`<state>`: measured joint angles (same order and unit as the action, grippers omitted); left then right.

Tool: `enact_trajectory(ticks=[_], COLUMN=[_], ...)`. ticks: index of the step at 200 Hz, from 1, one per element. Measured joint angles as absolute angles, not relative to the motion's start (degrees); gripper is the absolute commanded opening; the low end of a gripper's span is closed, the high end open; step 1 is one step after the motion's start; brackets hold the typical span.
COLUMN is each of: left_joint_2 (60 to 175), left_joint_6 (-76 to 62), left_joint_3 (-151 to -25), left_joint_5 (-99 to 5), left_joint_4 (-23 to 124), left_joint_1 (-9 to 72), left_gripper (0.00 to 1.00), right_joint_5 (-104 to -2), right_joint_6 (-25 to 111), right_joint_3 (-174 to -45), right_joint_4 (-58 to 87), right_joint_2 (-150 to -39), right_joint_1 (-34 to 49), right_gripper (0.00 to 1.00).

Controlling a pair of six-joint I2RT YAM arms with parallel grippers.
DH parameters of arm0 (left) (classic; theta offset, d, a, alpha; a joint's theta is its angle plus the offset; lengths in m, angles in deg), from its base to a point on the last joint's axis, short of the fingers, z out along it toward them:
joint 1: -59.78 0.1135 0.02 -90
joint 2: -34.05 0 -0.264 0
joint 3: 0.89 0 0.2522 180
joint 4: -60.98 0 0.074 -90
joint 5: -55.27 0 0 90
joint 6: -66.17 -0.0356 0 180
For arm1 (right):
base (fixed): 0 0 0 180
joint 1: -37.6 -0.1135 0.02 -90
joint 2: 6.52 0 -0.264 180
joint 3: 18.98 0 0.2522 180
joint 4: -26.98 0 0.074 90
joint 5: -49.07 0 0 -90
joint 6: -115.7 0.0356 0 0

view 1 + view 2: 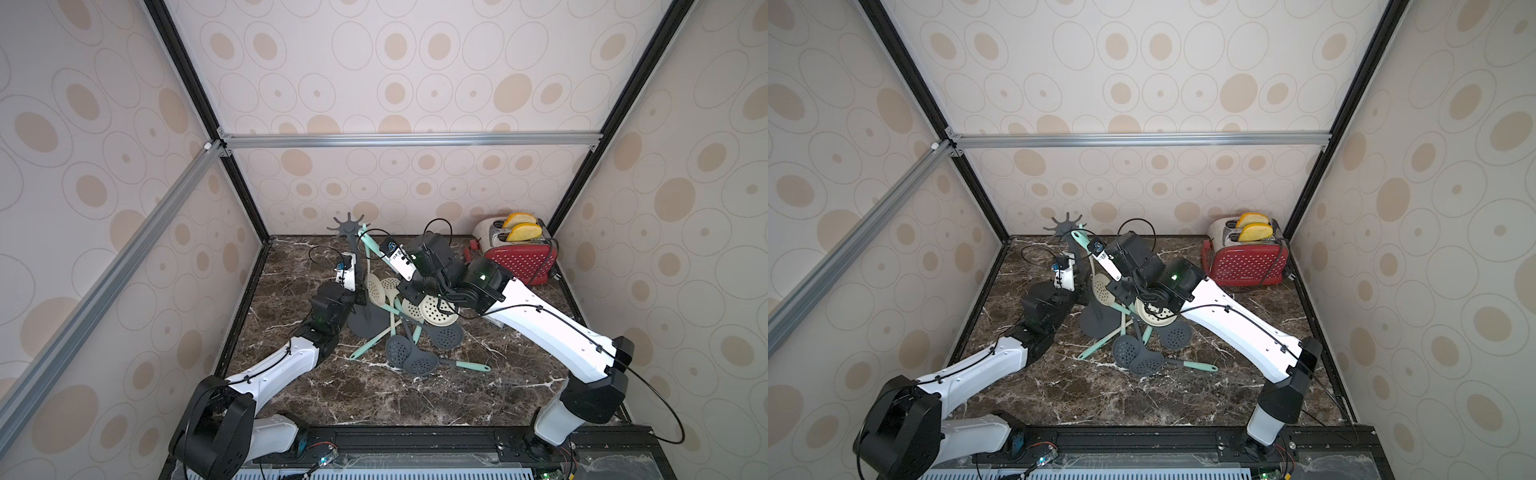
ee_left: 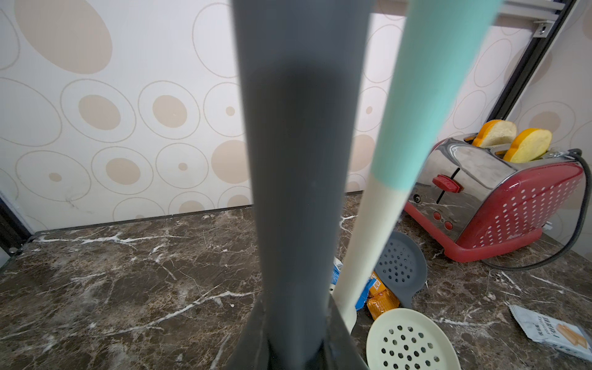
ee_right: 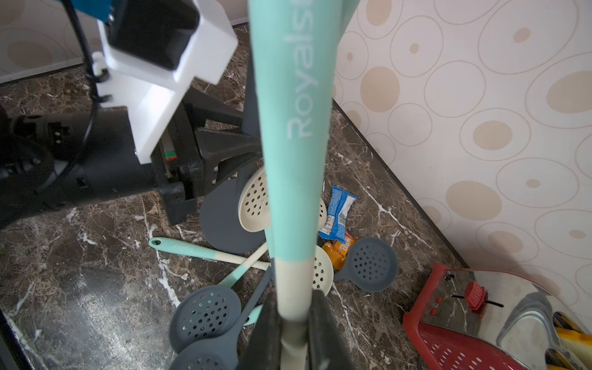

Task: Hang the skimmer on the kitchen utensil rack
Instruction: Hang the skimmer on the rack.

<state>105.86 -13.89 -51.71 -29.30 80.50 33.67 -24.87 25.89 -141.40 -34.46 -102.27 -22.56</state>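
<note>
The dark grey kitchen utensil rack (image 1: pixel 348 226) (image 1: pixel 1066 226) stands upright at the back of the marble table. Its round base (image 1: pixel 368 323) is flat on the surface. My left gripper (image 2: pixel 296 320) (image 1: pixel 360 300) is shut on the rack's pole (image 2: pixel 298 160), about halfway up. My right gripper (image 3: pixel 294 307) is shut on the cream part of a skimmer's handle (image 3: pixel 294 128). The mint end of that skimmer (image 1: pixel 371 240) (image 1: pixel 1082 242) points up beside the crown of hooks. I cannot tell whether it rests on a hook. The held skimmer's head shows just below the wrist.
Several grey and cream skimmers (image 1: pixel 415 345) lie heaped on the table right of the base. A cream skimmer head (image 3: pixel 256 198) sits close by the pole. A red toaster (image 1: pixel 519 257) with bread stands at the back right. Snack packets (image 3: pixel 339 214) (image 2: pixel 557 330) lie nearby. The back wall is close.
</note>
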Motion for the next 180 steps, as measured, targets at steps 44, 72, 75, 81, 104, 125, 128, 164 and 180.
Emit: enact_trajectory(ticks=[44, 72, 75, 81, 104, 125, 128, 164, 180], left_joint_2=[105.9, 105.8, 105.8, 105.8, 105.8, 105.8, 105.8, 105.8, 105.5], left_joint_6=[-13.7, -13.7, -13.7, -13.7, -13.7, -13.7, -13.7, -13.5, -13.5], left_joint_3=[-51.7, -51.7, -51.7, -51.7, -51.7, -51.7, -51.7, -51.7, -51.7], left_joint_5=[-29.1, -29.0, -29.0, -29.0, -29.0, -29.0, -29.0, -29.0, -29.0], left_joint_4=[80.5, 80.4, 80.4, 80.4, 80.4, 80.4, 80.4, 80.4, 80.1], left_joint_1=[33.7, 33.7, 33.7, 33.7, 33.7, 33.7, 33.7, 33.7, 33.7], left_gripper=[0.00, 0.00, 0.00, 0.00, 0.00, 0.00, 0.00, 0.02, 0.22], right_joint_5=[-22.7, -21.2, -21.1, -20.9, -20.8, -20.9, -20.9, -21.6, -22.2], right_joint_6=[27.0, 28.0, 28.1, 28.2, 28.5, 28.6, 28.7, 29.1, 29.8], right_joint_3=[-143.3, -144.0, -144.1, -144.4, -145.0, -145.9, -146.2, -149.8, -150.1], right_joint_4=[-36.1, -36.8, -36.9, -37.2, -37.8, -38.4, -38.6, -40.1, -40.1], right_joint_2=[-103.6, -104.5, -104.6, -104.9, -105.7, -106.4, -106.5, -109.7, -110.6], right_joint_1=[-22.8, -22.9, -22.9, -23.0, -23.0, -23.0, -23.0, -23.0, -23.0], right_gripper=[0.00, 0.00, 0.00, 0.00, 0.00, 0.00, 0.00, 0.00, 0.00])
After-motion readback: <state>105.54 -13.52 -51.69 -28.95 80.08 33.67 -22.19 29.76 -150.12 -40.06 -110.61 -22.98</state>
